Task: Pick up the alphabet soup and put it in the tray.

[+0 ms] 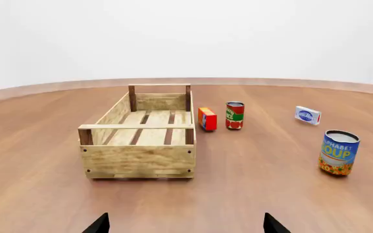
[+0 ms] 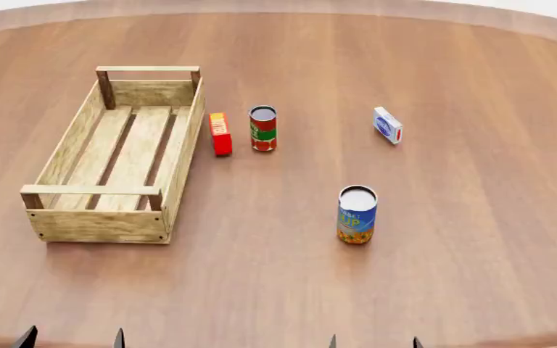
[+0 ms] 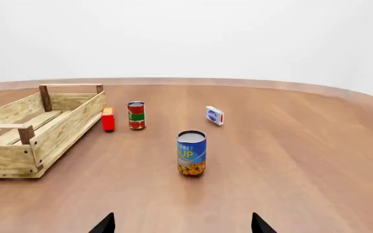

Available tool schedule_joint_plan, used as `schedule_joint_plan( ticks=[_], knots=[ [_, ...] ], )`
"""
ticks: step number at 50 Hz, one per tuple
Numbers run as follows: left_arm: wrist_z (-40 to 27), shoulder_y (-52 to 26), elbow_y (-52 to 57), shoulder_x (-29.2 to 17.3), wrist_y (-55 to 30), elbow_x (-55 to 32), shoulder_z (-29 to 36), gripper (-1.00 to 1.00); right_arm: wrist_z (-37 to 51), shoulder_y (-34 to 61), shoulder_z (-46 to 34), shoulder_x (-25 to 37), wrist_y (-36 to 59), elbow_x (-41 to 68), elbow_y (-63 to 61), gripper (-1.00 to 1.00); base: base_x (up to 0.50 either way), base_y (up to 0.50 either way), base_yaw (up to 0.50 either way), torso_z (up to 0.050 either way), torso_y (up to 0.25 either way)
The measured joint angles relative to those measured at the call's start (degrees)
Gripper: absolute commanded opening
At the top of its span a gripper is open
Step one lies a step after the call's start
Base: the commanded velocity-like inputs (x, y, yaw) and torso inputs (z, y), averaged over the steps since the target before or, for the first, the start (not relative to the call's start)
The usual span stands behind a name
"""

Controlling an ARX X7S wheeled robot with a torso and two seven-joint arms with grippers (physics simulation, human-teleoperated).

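The alphabet soup can, blue and yellow with an orange bottom band and white top, stands upright on the wooden table right of centre; it also shows in the right wrist view and the left wrist view. The tray, a long light-wood crate, lies empty at the left, also seen in the left wrist view and the right wrist view. My left gripper and right gripper are open and empty at the table's near edge, well short of the can.
A red-and-green can and a small red box stand just right of the tray's far end. A small blue-and-white box lies farther right. The round table's rim curves at the back.
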State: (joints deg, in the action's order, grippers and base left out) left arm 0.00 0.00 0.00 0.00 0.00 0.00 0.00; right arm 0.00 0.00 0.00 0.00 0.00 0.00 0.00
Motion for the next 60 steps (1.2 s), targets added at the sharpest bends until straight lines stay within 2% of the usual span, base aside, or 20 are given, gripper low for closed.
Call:
schedule_joint_plan(
  ticks=[6, 14, 47, 60],
  knots=[
    [-0.7, 0.0, -0.2, -0.6, 0.2, -0.4, 0.8, 1.00, 0.4, -0.2, -1.0, 0.7, -0.1, 0.4, -0.4, 1.00, 0.00, 0.01, 0.00, 0.000, 0.000],
    [-1.9, 0.3, -0.2, -1.5, 0.3, -1.1, 2.4, 1.00, 1.0, -0.5, -2.6, 1.9, -0.1, 1.2, -0.7, 1.00, 0.27, 0.37, 0.00, 0.000, 0.000],
    [-5.2, 0.9, -0.2, -4.7, 1.2, -3.1, 6.6, 1.00, 3.3, -0.4, -6.5, 4.8, -0.3, 4.2, -0.6, 1.00, 0.41, 0.40, 0.00, 0.000, 0.000],
    [-6.1, 0.6, -0.4, -5.6, 1.3, -4.1, 7.6, 1.00, 4.2, -0.3, -7.3, 5.6, -0.3, 5.5, -0.6, 1.00, 0.49, 0.08, 0.00, 0.000, 0.000]
  ],
)
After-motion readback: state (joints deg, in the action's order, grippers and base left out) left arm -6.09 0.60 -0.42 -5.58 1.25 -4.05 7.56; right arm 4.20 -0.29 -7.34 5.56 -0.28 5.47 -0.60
